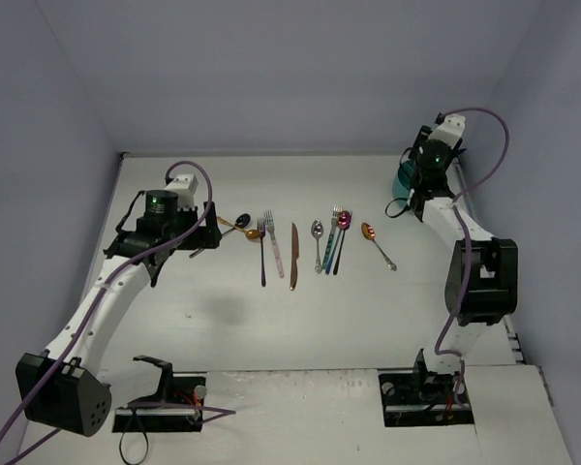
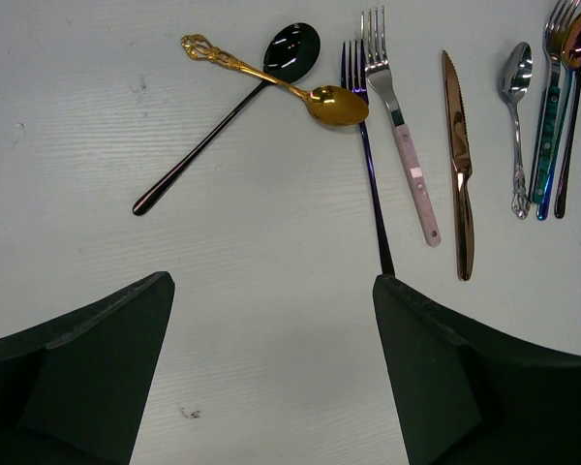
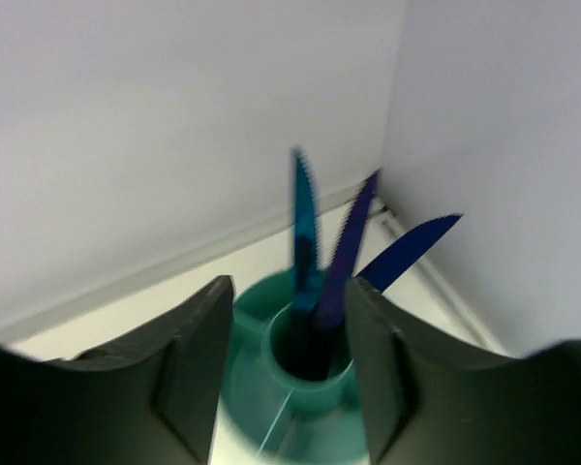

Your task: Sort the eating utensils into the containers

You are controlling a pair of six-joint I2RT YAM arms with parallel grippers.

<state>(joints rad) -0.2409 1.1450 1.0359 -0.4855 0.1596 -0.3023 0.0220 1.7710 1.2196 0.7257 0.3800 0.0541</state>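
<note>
Booth: white table (image 1: 271, 329) walled in lavender-grey, with both arms reaching toward its far half.
Caddy: teal caddy (image 3: 244, 308) in the far right corner, close to the walls. Three blue knives (image 3: 303, 223) stand in its middle well, blades up, fanning rightward.
Right pincer: right gripper (image 3: 289, 291) sits over the caddy, jaws parted either side of the knives and clamping nothing I can see.
Left pincer: left gripper (image 2: 271, 291) hovers spread wide and empty above bare table, near the black spoon (image 2: 290, 50) and gold spoon (image 2: 334, 105), whose handles cross.
Row still out: dark-blue fork (image 2: 368, 165), pink-handled fork (image 2: 407, 165), copper knife (image 2: 458, 165) and silver spoon (image 2: 515, 87) lie side by side, with more further right.
Step in hand, my judgement: lift the right arm straight up, so no finger drags a blade or tips the caddy.
Next pick, my judgement: send the right gripper to the middle of the row, by the copper knife and silver spoon, away from the crossing. The gold handle appears to lie on top there and would shift.
Risk: slim handles lie flat, so the fingers must come down fully to the table.
</note>
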